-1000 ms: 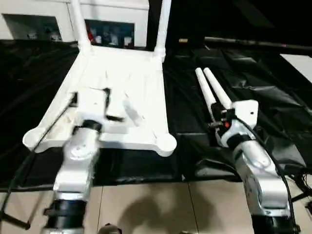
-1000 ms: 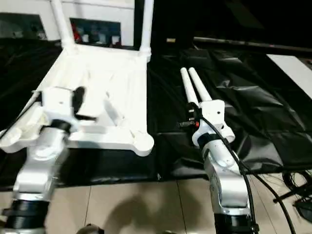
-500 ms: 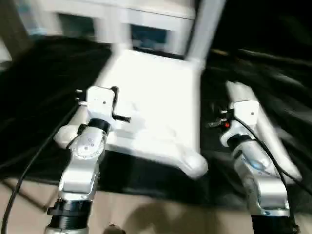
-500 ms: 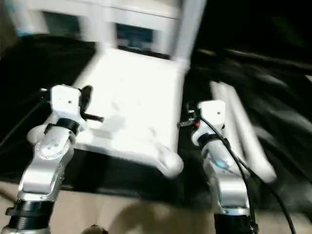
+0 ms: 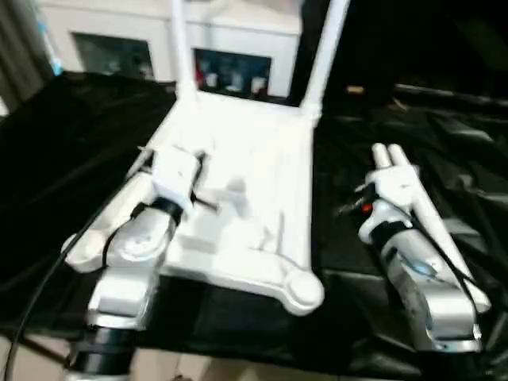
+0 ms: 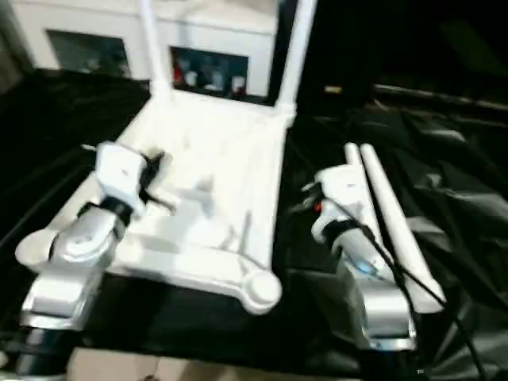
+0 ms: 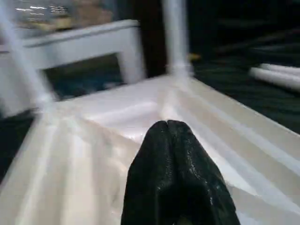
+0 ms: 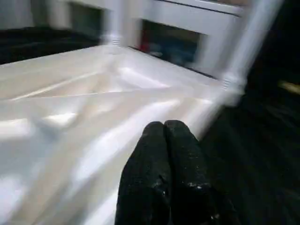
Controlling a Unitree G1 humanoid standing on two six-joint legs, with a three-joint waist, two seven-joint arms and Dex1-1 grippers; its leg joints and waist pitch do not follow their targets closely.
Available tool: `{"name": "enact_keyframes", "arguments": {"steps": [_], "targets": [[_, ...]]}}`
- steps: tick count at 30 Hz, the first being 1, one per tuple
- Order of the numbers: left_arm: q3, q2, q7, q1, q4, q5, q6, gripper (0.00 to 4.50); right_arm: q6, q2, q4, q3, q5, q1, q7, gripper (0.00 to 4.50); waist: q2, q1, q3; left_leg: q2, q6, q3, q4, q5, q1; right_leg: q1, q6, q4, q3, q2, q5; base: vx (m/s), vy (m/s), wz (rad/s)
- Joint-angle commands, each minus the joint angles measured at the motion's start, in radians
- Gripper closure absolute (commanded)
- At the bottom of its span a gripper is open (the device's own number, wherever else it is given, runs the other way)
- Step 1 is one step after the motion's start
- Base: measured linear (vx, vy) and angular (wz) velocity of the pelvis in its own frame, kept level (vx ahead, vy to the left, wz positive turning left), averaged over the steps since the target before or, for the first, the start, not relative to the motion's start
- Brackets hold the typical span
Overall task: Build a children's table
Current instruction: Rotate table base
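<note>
The children's table top (image 5: 254, 159) lies upside down on the black cloth, ribbed underside up. Two white legs (image 5: 176, 55) (image 5: 324, 55) stand upright in its far corner sockets. Two loose legs (image 6: 393, 222) lie side by side on the cloth to its right. My left gripper (image 7: 167, 125) is shut and empty, hovering over the left part of the underside. My right gripper (image 8: 164, 125) is shut and empty too, above the cloth between the top's right edge and the loose legs, pointing toward the top's far right corner.
A white cabinet (image 5: 230, 32) with glass doors stands behind the black-draped work table (image 5: 71, 143). The cloth is wrinkled on the right. A strip of tan floor (image 5: 238, 373) shows along the near edge. A black cable (image 5: 48, 274) trails from my left arm.
The camera has moved forward and tilted, so less floor shows. Both arms now reach farther over the work; my right wrist sits farther along the loose legs. Both grippers stayed shut.
</note>
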State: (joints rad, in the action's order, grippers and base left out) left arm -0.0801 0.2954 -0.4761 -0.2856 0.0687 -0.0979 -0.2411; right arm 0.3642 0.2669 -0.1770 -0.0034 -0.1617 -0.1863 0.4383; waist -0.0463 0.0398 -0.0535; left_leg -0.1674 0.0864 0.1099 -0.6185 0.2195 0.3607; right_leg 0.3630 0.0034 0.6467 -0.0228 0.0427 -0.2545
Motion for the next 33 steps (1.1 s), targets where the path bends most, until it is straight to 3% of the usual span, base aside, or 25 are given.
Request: {"name": "enact_keyframes", "arguments": {"steps": [1,4,5,7,12,16,19,24,30,33], "targets": [[-0.031,0.042,-0.167,-0.01,0.056,-0.094,-0.051,4.5,0.048,0.059,-0.044,-0.001,-0.057,0.01,0.114,4.46,0.019,-0.002,0.058,-0.049,-0.012,0.005,0.077,0.022,-0.013,-0.056,-0.217,-0.055,0.036,0.07,0.22,0.0,0.0,0.0],[-0.078,0.164,-0.382,-0.026,0.105,-0.179,-0.151,4.5,0.093,0.171,-0.075,0.006,-0.118,0.018,0.271,4.46,0.016,-0.001,0.048,-0.051,-0.02,0.017,0.083,0.109,-0.016,-0.044,-0.225,-0.065,0.04,0.072,0.077,-0.041,0.031,-0.02],[-0.107,0.217,-0.458,-0.027,0.12,-0.186,-0.162,4.5,0.108,0.209,-0.087,0.01,-0.136,0.024,0.321,4.46,0.014,0.0,0.045,-0.048,-0.025,0.022,0.084,0.155,-0.019,-0.042,-0.223,-0.075,0.041,0.073,-0.008,0.0,0.0,0.0],[-0.165,0.316,-0.597,-0.036,0.133,-0.18,-0.173,4.5,0.144,0.293,-0.115,0.026,-0.17,0.039,0.42,4.46,0.014,0.001,0.044,-0.053,-0.034,0.03,0.085,0.169,-0.018,-0.037,-0.21,-0.08,0.048,0.078,-0.081,0.0,0.0,0.0],[-0.275,0.427,-0.749,-0.052,0.12,-0.123,-0.195,4.5,0.196,0.436,-0.158,0.057,-0.194,0.092,0.55,4.46,0.017,0.0,0.043,-0.055,-0.039,0.032,0.086,0.166,-0.016,-0.031,-0.209,-0.085,0.048,0.079,-0.118,-0.01,0.002,0.0],[-0.342,0.417,-0.712,-0.087,0.059,-0.037,-0.174,4.5,0.208,0.467,-0.155,0.058,-0.187,0.103,0.554,4.46,0.017,-0.002,0.048,-0.056,-0.034,0.035,0.082,0.146,-0.014,-0.029,-0.224,-0.085,0.048,0.082,-0.105,0.0,0.0,0.0],[-0.4,0.394,-0.684,-0.111,-0.006,0.041,-0.15,4.5,0.218,0.474,-0.168,0.066,-0.188,0.11,0.554,4.46,0.02,-0.003,0.053,-0.054,-0.042,0.035,0.078,0.111,-0.01,-0.034,-0.235,-0.08,0.048,0.081,-0.041,0.0,0.0,0.0],[-0.383,0.31,-0.54,-0.156,-0.12,0.103,-0.096,4.5,0.214,0.478,-0.171,0.072,-0.186,0.11,0.54,4.46,0.018,-0.002,0.056,-0.055,-0.055,0.035,0.075,0.097,-0.008,-0.036,-0.258,-0.078,0.046,0.082,0.017,0.0,0.0,0.0],[-0.384,0.276,-0.492,-0.175,-0.172,0.142,-0.042,4.5,0.204,0.475,-0.175,0.074,-0.177,0.116,0.535,4.46,0.019,0.0,0.052,-0.056,-0.044,0.033,0.079,0.15,-0.009,-0.033,-0.239,-0.085,0.047,0.084,-0.073,0.0,0.0,0.0],[-0.339,0.26,-0.489,-0.163,-0.14,0.103,-0.04,4.5,0.195,0.428,-0.201,0.029,-0.213,0.112,0.492,4.46,0.018,-0.002,0.055,-0.056,-0.046,0.034,0.077,0.125,-0.008,-0.033,-0.244,-0.082,0.047,0.085,-0.035,0.0,0.0,0.0]]}}
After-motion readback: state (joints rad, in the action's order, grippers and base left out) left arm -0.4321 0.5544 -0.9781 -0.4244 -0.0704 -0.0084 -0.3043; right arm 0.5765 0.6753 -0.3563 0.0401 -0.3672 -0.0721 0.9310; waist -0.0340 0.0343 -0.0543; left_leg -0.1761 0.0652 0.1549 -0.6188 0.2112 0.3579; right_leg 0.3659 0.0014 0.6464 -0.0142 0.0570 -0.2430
